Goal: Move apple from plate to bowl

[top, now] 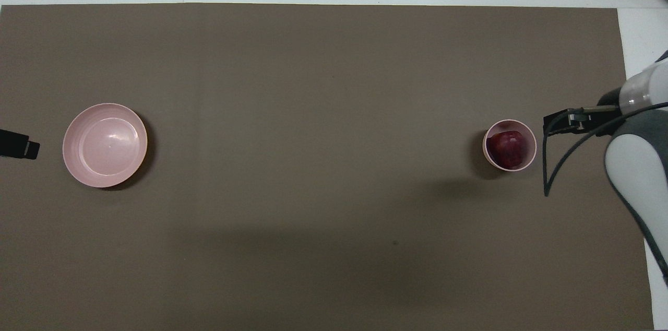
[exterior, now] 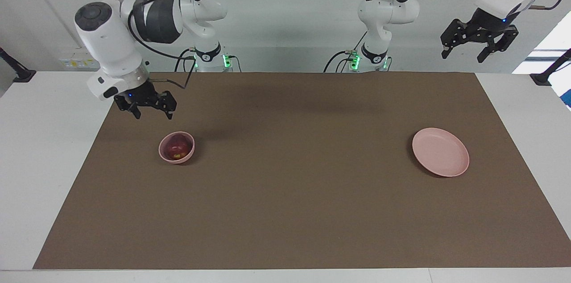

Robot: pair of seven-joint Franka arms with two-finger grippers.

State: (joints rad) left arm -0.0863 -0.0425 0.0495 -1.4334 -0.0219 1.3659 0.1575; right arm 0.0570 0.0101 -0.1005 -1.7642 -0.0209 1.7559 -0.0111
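The dark red apple (exterior: 177,145) lies inside the small deep pink bowl (exterior: 166,156) toward the right arm's end of the table. It also shows in the overhead view (top: 507,149), inside the bowl (top: 531,135). The flat pink plate (exterior: 440,151) is empty toward the left arm's end, and also shows in the overhead view (top: 104,144). My right gripper (exterior: 151,115) is open and empty. It hangs over the mat just beside the bowl, apart from it. My left gripper (exterior: 464,55) is open and empty, raised high over the table's left-arm end, where that arm waits.
A brown mat (exterior: 290,193) covers most of the white table (exterior: 49,149). Bowl and plate are the only things on it, with a wide stretch of mat between them. A cable (top: 553,164) hangs from the right arm beside the bowl.
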